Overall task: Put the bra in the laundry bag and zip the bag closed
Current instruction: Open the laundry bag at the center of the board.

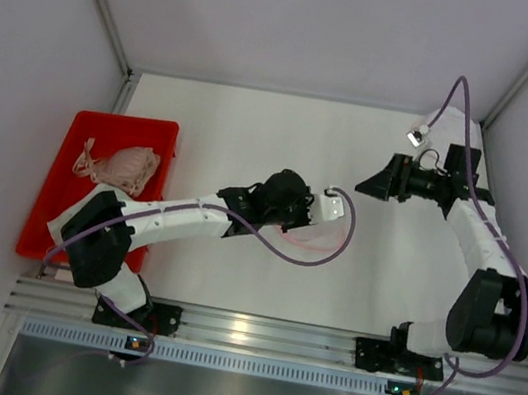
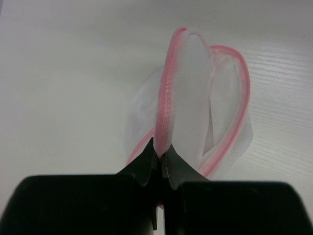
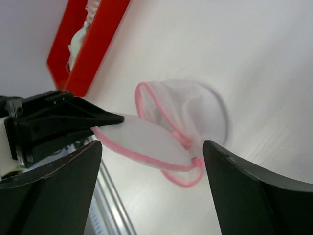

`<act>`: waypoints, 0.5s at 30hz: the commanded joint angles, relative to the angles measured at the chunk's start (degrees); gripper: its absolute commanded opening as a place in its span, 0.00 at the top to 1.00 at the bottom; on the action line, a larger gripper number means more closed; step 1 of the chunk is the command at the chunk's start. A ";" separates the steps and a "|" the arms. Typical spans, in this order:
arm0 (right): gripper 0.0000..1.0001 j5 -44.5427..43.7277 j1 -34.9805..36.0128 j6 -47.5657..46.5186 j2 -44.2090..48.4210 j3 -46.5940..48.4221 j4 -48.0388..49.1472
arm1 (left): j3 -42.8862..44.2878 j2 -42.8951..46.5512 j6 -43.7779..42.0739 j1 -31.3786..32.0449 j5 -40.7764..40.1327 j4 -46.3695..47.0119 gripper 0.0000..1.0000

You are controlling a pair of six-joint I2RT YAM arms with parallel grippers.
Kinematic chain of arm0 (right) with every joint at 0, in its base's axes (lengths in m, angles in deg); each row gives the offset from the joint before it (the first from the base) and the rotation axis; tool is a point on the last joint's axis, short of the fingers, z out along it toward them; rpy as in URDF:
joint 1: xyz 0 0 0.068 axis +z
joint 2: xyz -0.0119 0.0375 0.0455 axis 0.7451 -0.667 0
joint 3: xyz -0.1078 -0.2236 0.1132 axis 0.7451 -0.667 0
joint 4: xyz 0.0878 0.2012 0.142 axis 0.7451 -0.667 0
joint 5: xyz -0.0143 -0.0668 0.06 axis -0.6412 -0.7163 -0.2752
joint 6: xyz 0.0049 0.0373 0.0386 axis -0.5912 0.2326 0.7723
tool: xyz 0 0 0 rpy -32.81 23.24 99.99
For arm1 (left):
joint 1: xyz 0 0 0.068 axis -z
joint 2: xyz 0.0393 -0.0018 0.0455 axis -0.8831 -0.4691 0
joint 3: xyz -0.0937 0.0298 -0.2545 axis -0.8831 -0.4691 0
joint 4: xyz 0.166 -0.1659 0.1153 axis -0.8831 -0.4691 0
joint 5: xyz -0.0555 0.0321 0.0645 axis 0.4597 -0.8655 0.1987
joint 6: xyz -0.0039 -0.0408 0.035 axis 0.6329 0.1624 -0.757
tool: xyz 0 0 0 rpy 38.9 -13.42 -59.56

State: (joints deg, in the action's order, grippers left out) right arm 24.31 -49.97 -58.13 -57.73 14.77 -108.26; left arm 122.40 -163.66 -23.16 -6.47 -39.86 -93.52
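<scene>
The laundry bag (image 3: 183, 110) is sheer white with bright pink edging all around. The tray (image 1: 46, 214) is red; the bra (image 1: 128, 167) in it is pale peach. The tabletop (image 1: 285, 130) is white.

Red tray (image 1: 47, 192) on white table (image 1: 254, 135)

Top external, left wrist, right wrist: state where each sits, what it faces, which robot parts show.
Top external: above and behind the bases, looking down on the table; both arms, red tray and bra show.
Left wrist: on the left arm, looking along the left gripper, shut on the rim of the laundry bag.
Right wrist: on the right arm, facing the left arm; the open right gripper frames the laundry bag.
Shared: both wrist views show the laundry bag in the left gripper.
</scene>
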 commanded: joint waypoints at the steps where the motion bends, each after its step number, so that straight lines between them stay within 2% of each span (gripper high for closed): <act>1: 0.13 0.92 0.31 -13.92 8.31 -2.29 4.64 | 3.23 2.26 1.21 -2.11 7.98 -4.26 1.00; 5: 0.12 2.42 1.28 -26.54 13.60 -5.28 4.95 | 3.76 1.83 1.82 -3.95 11.92 -4.52 1.00; 10: 0.15 1.81 1.97 -42.47 19.23 -7.75 -1.72 | 5.43 0.77 4.46 -7.12 17.73 -5.75 1.00; 11: 0.16 1.37 3.81 -48.41 20.02 -8.45 -5.04 | 5.61 0.77 4.73 -7.30 18.52 -5.75 1.00; 15: 0.18 -2.66 9.52 -56.72 26.60 -13.19 -4.12 | 6.49 0.51 5.78 -8.08 23.44 -7.07 1.00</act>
State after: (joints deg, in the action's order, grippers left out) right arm 23.17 -44.24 -100.45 -36.18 4.45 -111.52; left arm 126.14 -163.62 -19.29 -14.26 -23.11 -99.88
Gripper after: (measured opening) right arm 0.828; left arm 0.038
